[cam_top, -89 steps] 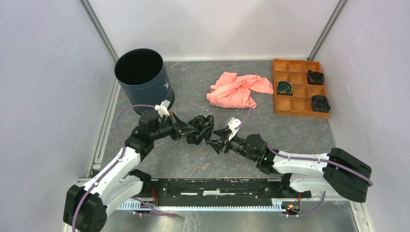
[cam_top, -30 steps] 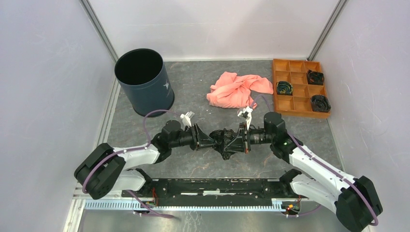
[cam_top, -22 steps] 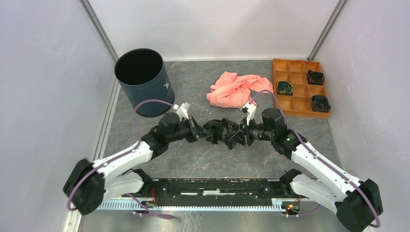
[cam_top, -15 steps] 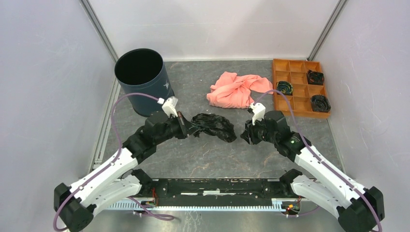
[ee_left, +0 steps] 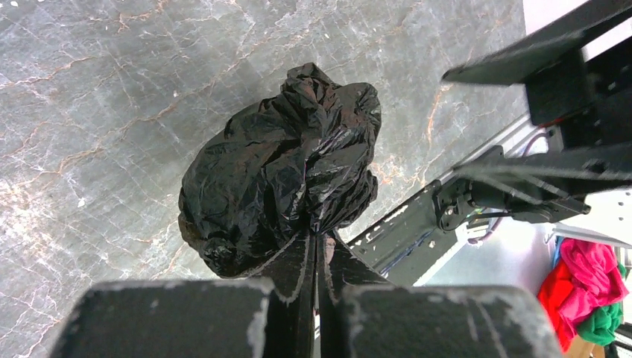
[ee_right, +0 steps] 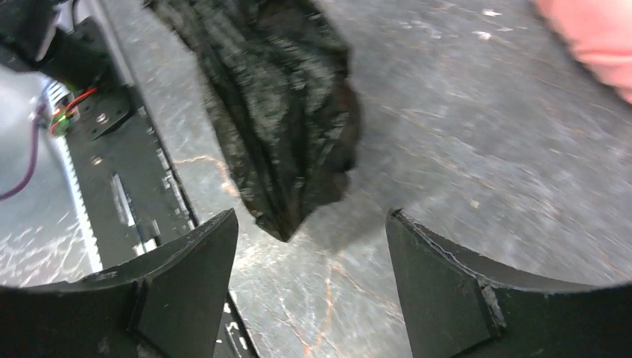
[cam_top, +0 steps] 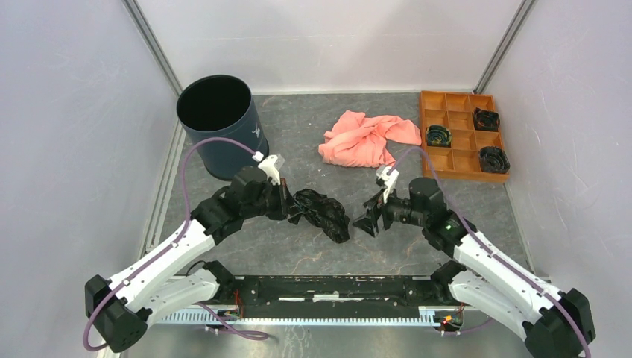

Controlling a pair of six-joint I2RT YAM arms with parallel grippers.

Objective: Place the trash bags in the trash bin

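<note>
Black, glossy, crumpled plastic trash bag (ee_left: 283,171) hangs pinched in the left gripper (ee_left: 317,250) (jaws pressed together); the right gripper (ee_right: 309,224), spread wide, holds nothing.

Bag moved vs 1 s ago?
Yes. The trash bag has shifted left, toward the trash bin. Only the left gripper holds it now; the right gripper has let go, jaws open.

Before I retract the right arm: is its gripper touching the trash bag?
Apart. The right wrist view shows bare table between the open right gripper and the trash bag; only the left gripper pinches it.
</note>
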